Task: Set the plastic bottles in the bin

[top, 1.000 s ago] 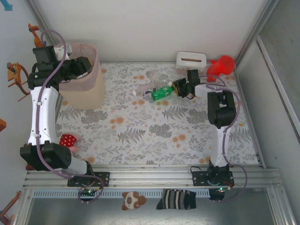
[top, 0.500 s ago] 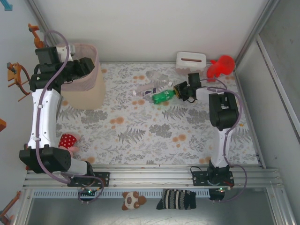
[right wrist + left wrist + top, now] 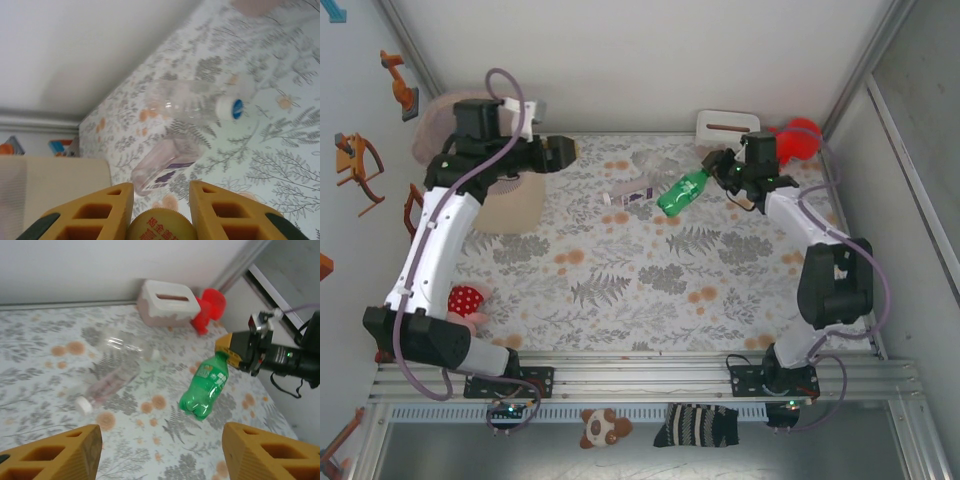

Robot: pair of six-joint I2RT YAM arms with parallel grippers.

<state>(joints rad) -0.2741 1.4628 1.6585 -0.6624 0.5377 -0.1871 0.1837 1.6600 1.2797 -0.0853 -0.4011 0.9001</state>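
Green plastic bottle [image 3: 205, 389]: I hold it by its pale yellow cap in my right gripper [image 3: 725, 172]. The two yellow fingers [image 3: 92, 212] are pressed tight against the cap on either side. The bottle hangs tilted from that grip over the floral table [image 3: 620, 290], right of centre, with its base pointing towards the table's middle.

At the left, the beige bin [image 3: 510, 212] stands partly under my left arm. My left gripper [image 3: 563, 152] is just to the right of the bin. Its fingers [image 3: 60, 456] are spread wide, holding and touching nothing.

Further back, between my two grippers, two clear bottles lie on their sides on the table. One carries a label [image 3: 167, 167]. The other, just beyond it, has a white and blue cap [image 3: 187, 100].

Against the back wall stands a white tissue box [image 3: 728, 125]. A red toy figure [image 3: 796, 136] is just beside it, on the right.
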